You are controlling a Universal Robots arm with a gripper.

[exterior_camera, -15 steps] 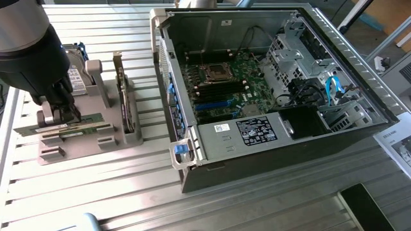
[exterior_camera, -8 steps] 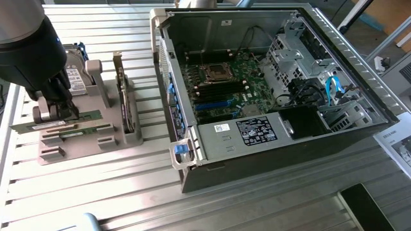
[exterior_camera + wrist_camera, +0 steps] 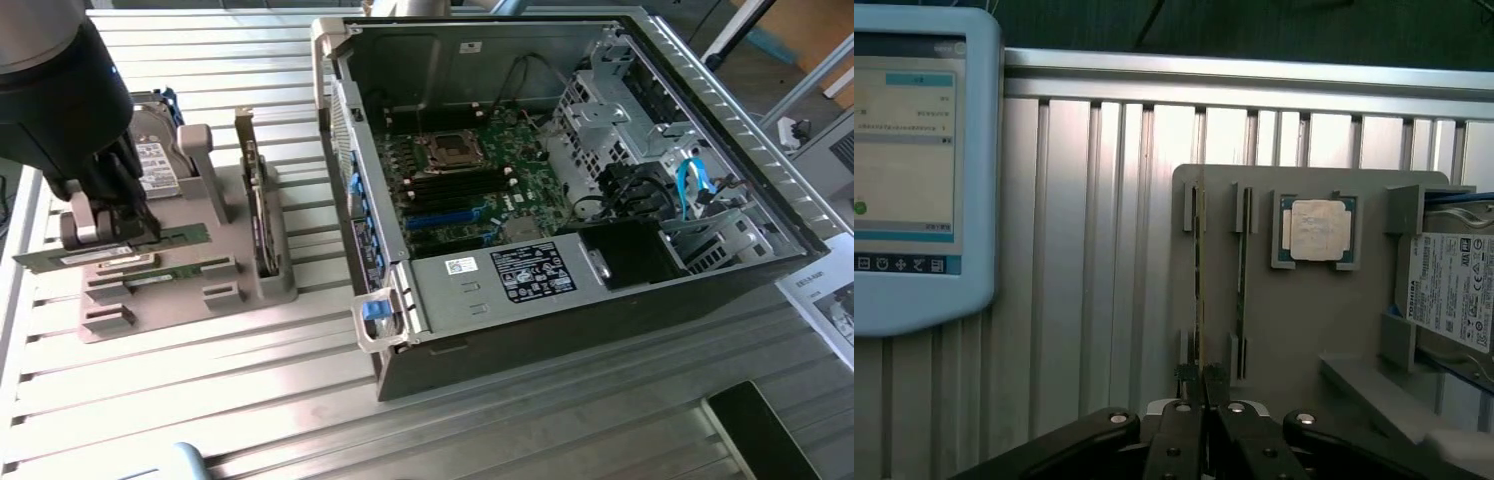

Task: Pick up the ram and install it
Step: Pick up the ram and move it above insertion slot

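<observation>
Ribbed aluminium counter point(image 3: 267, 400). The ram point(image 3: 187, 237) hangs on edge above the grey holder point(image 3: 160, 305), on the exterior view's left, well apart from the open computer case point(image 3: 561, 180). The pincer point(image 3: 123, 240) is closed on its upper edge. Judged light, stiff and fragile: grip the board faces mid-length, squarely, with light pressure.

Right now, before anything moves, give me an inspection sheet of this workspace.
Surface: slatted metal table carrying a gray holder tray.
Job's things: ram held above the tray; open computer case, motherboard exposed.
Clutter: second green stick, processor, hard drive and bracketed card, all in the tray.
Grippers: gripper shut on the ram.
Cables: blue cable inside the case.
Surroundings: touchscreen pendant near the tray; printed sheet at the exterior view's right.
</observation>
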